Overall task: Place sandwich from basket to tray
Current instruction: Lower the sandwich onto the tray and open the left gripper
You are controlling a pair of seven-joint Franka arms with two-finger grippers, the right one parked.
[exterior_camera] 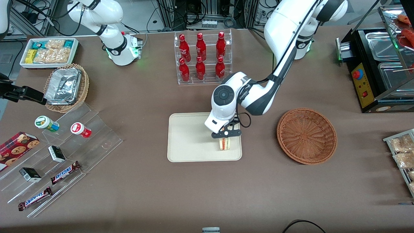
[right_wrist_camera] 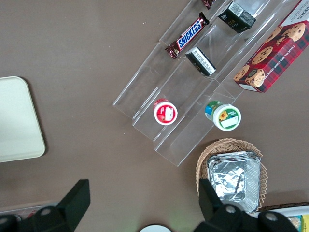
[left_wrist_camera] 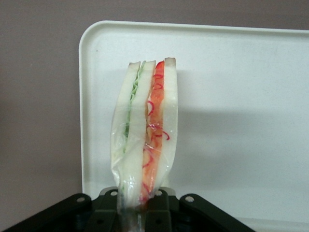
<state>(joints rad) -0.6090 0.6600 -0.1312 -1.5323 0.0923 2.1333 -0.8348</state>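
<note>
A tray (right_wrist_camera: 17, 121) corner lies near clear acrylic steps (right_wrist_camera: 193, 96) holding snacks.

The end effector (exterior_camera: 227, 133) sits over the tray (exterior_camera: 187, 139), clamped on the sandwich (exterior_camera: 223, 144). Most of the tray's still bare. Basket (exterior_camera: 306, 136) is nearby on the bench (exterior_camera: 207, 191); the bottle rack (exterior_camera: 203, 58) stands close behind the tray.

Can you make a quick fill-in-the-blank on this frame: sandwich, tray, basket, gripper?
1. The left arm's gripper is shut on the triangular white-bread ____.
2. The sandwich is over the flat cream-beige rectangular ____.
3. The round reddish-brown wicker basket holds ____.
4. On the tray, the sandwich sits near the edge closest to the ____.

Missing words: sandwich; tray; nothing; basket
</note>
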